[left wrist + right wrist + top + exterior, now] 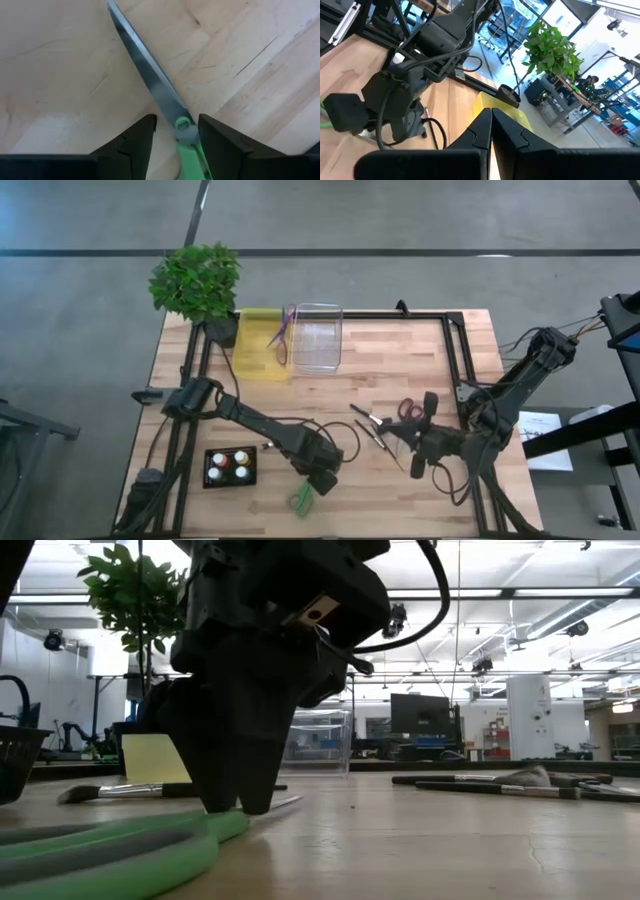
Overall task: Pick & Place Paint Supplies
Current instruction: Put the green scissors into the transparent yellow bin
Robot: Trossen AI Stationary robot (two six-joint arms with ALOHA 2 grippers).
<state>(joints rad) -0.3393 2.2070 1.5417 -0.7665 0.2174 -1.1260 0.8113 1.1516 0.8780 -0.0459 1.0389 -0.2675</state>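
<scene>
Green-handled scissors point(302, 499) lie flat on the wooden table near its front edge. My left gripper point(177, 120) points down over them, open, with one finger on each side of the pivot screw point(184, 123) and a gap showing on both sides. In the low view its fingertips point(240, 802) are down at the table top beside the green handles point(110, 850). Small paint bottles stand in a black tray point(229, 467) at the front left. Thin dark brushes point(368, 423) lie right of centre. My right gripper point(491, 131) hangs shut and bare above the table's right part.
Red-handled scissors point(410, 408) lie by the brushes. A clear box point(317, 337), a yellow sheet point(262, 343) and purple scissors point(283, 330) are at the far middle, with a potted plant point(197, 280) at the far left corner. Black rails frame the table.
</scene>
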